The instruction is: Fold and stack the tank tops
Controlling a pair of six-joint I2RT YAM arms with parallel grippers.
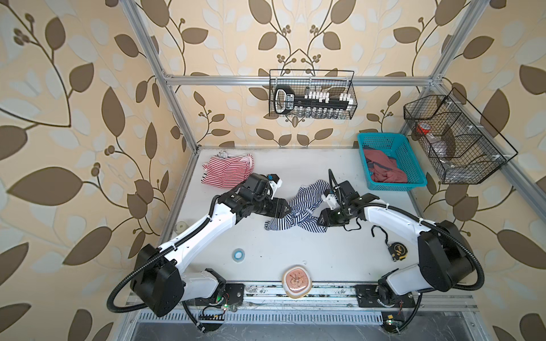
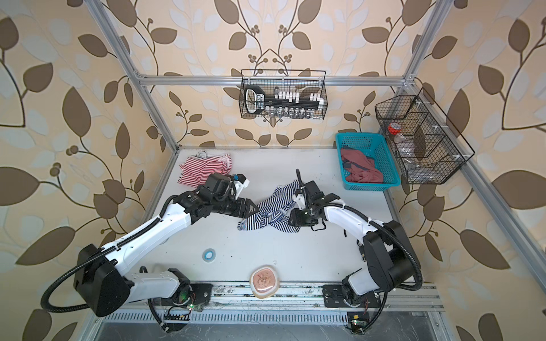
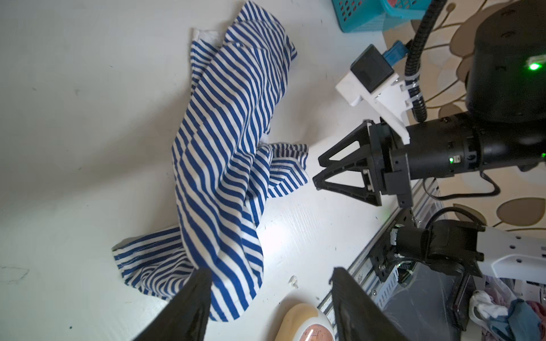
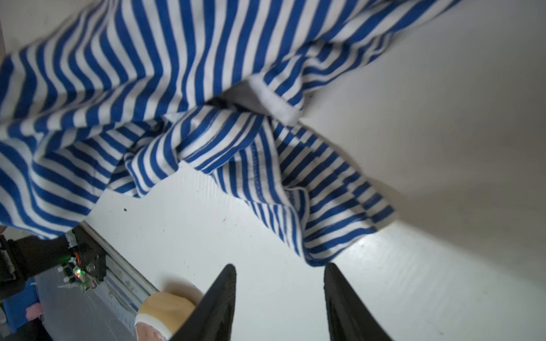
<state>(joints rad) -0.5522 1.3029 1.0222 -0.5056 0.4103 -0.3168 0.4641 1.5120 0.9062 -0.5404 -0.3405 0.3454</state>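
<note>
The navy-and-white tank top (image 1: pixel 298 208) lay crumpled near the middle of the table (image 1: pixel 295 259) — unfolded, bunched into a long twisted heap, its thin stripes running at many angles and a strip of white trim showing among the folds. The red-and-white tank top (image 1: pixel 227 174) lay well apart near the far left corner — a loose, rumpled bundle with white trim along its far edge.

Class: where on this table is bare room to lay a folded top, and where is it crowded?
Free: between red-striped top and blue basket; also between tape roll and tape measure. Crowded: centre, left pincer and right pincer flanking navy-striped top.
</note>
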